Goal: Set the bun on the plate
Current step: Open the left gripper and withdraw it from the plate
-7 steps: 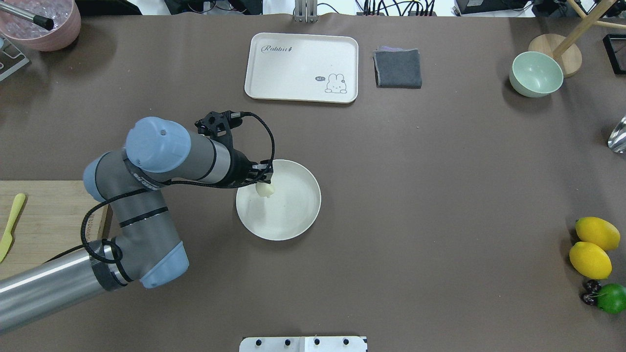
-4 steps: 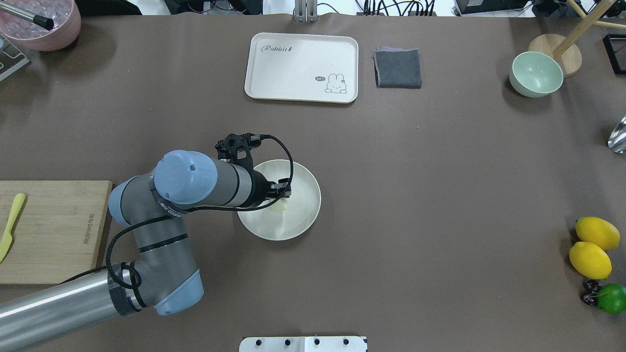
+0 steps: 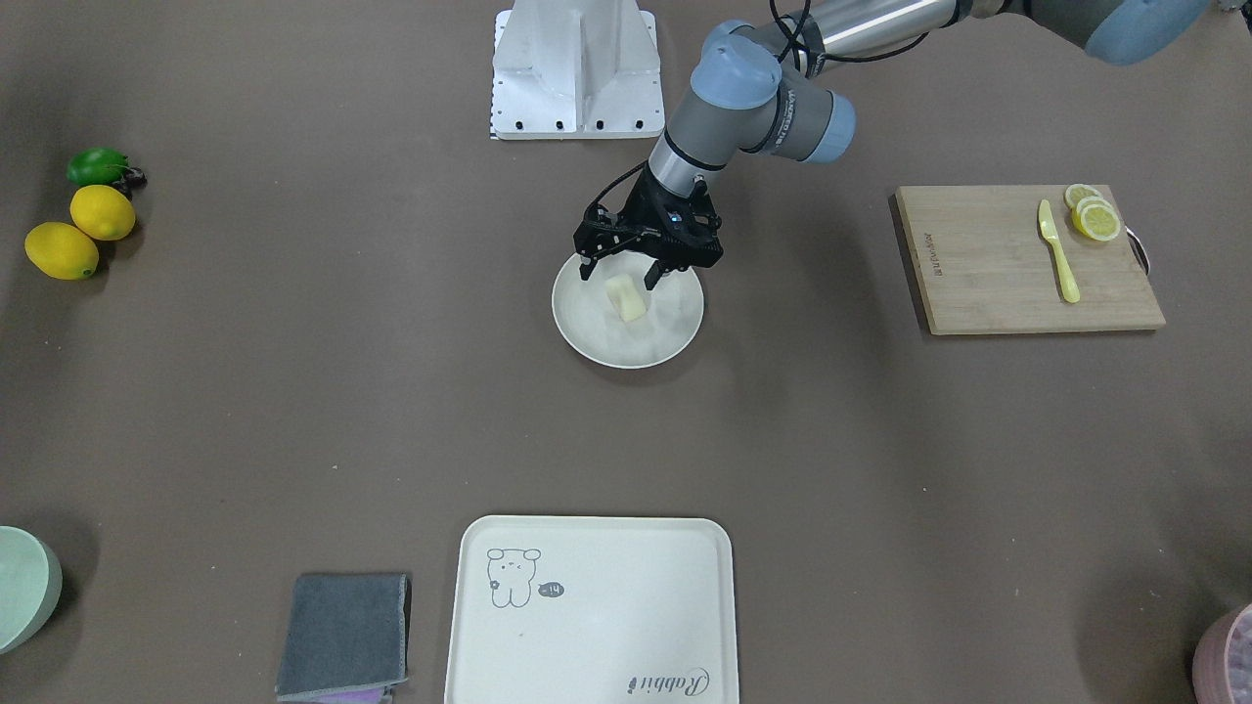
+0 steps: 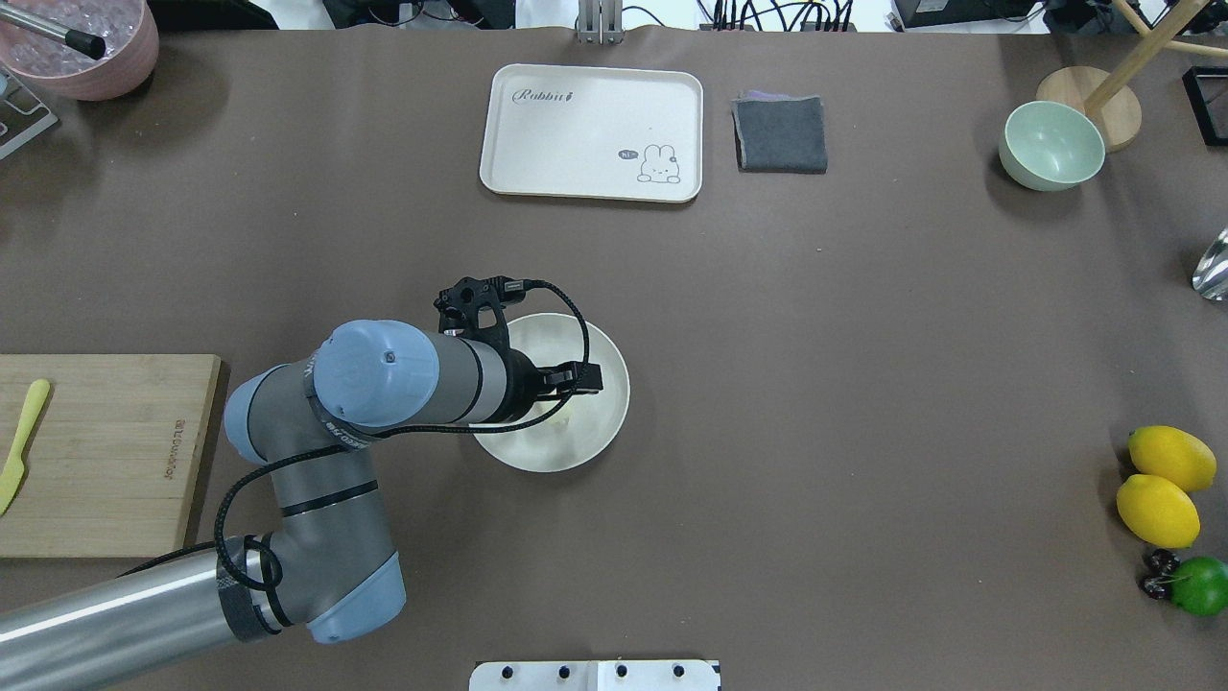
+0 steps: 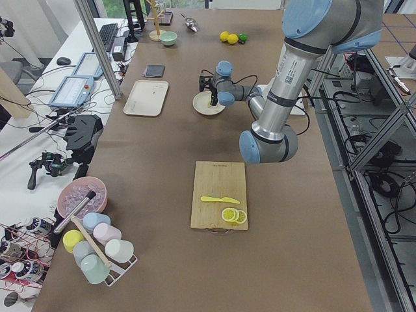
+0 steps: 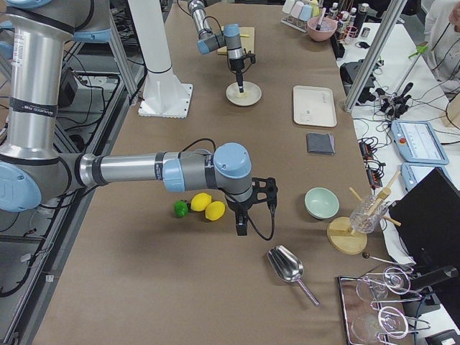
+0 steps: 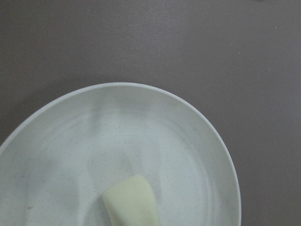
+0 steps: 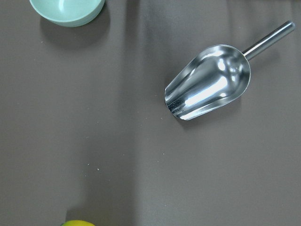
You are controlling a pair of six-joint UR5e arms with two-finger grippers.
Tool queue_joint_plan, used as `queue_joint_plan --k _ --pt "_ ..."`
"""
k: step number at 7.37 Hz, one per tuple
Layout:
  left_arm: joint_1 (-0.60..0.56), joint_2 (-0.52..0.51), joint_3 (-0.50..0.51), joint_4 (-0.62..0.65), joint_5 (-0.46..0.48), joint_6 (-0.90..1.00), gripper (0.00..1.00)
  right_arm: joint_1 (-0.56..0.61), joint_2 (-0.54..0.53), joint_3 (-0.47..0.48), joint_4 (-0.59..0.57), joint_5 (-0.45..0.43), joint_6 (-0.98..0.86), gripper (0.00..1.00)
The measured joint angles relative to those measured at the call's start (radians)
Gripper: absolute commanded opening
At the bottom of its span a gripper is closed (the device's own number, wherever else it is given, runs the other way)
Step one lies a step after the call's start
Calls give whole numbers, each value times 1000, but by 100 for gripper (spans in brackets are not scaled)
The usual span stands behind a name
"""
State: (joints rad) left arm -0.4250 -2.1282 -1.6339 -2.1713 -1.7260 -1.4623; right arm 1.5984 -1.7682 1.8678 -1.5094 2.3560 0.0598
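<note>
Left gripper (image 3: pixel 619 274) hangs spread wide, gripping nothing, just above bun (image 3: pixel 627 297) lying on plate (image 3: pixel 677 319); right gripper (image 6: pixel 241 224) opening unclear.

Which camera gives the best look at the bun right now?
The front-facing view: the whole bun lies unobstructed on the plate. The left wrist view cuts off its end, overhead the left arm mostly covers it, side views show it tiny.

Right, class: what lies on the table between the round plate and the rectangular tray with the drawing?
Nothing. Between the plate and the cream tray there is only bare brown table cover, shown most clearly in the front-facing view.
</note>
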Motion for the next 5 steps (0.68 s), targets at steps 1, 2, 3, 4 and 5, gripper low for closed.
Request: queue_joint_plan --k 1,2,3,4,5 --pt "-9 1 -25 22 -2 0 97 0 -2 -9 0 0 0 100" --pt "-36 1 -67 99 -18 3 97 0 -7 -22 -2 0 0 100" --pt "-85 3 -127 225 -71 23 97 -1 -16 -29 -3 -1 -1 100" --pt "-153 7 -192 379 -140 95 97 -1 -30 -32 -3 0 -1 100" --pt "-237 11 -258 561 -198 233 97 -1 -43 -34 -2 1 -1 100"
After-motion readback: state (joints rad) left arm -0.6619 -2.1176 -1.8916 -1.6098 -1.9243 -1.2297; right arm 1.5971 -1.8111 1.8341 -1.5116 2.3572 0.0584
